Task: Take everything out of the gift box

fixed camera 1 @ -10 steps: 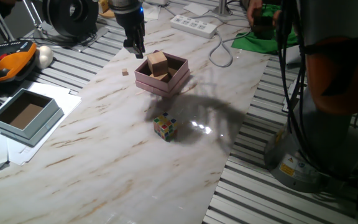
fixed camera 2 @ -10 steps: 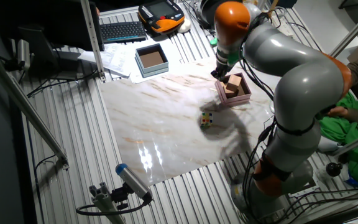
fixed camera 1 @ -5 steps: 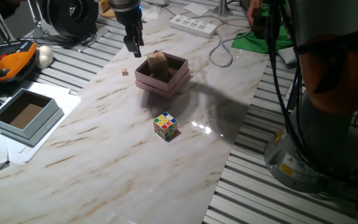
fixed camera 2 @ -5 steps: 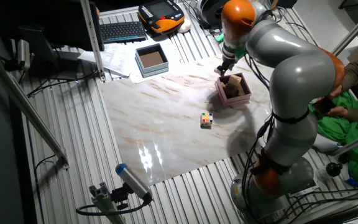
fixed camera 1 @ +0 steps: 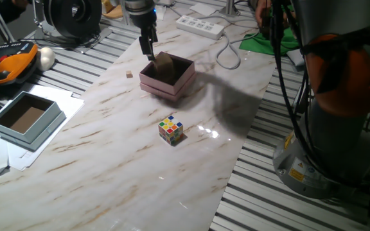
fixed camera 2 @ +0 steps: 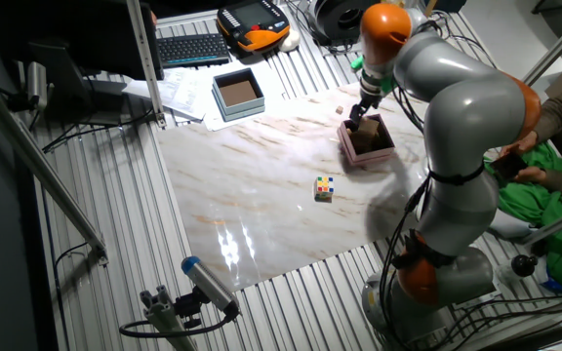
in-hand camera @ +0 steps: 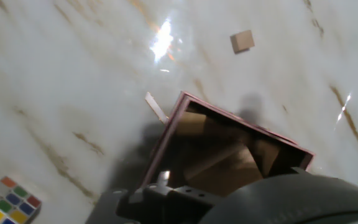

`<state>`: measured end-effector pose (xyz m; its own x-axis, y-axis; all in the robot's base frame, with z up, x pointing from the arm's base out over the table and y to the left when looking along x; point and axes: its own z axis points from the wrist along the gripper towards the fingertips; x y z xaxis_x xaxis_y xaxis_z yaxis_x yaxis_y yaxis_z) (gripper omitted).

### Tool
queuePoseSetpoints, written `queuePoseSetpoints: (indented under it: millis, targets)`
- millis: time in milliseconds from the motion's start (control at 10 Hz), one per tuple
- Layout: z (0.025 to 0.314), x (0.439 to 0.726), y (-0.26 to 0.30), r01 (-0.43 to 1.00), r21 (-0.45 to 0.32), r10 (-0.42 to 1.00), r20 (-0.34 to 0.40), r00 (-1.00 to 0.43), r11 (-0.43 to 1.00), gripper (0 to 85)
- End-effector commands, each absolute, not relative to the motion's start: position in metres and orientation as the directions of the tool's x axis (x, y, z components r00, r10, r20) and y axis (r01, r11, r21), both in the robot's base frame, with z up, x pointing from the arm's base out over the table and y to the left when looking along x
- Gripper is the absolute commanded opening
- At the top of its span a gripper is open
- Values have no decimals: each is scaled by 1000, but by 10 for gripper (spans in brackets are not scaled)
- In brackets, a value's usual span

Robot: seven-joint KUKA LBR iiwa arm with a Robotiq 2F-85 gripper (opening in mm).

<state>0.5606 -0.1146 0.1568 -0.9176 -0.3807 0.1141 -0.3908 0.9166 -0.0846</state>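
- The gripper [fixed camera 1: 148,51] hangs at the far-left edge of the gift box [fixed camera 1: 167,77]; whether its fingers are spread or pinched, I cannot tell.
- A wooden cube [fixed camera 1: 164,63] stands in the box just right of the fingertips, so the reach goes rightward and down.
- The tiny cube [fixed camera 1: 129,74] lies on the table [fixed camera 1: 108,160], left of the box.

One pink gift box [fixed camera 1: 174,82] holds two wooden cubes [fixed camera 1: 164,65]; a third, tiny cube [fixed camera 1: 129,74] lies outside, just beside the box. Also counted: one coloured puzzle cube [fixed camera 1: 171,129], one grey-blue box [fixed camera 1: 26,119], one power strip [fixed camera 1: 201,26].
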Motion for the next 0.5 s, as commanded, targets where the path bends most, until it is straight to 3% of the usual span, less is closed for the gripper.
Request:
queuePoseSetpoints:
  millis: [0, 400]
  targets:
    - [154, 558, -115, -391, -86, -381, 112, -918, 917, 850]
    - [138, 551, -124, -393, -75, -385, 105, -917, 916, 850]
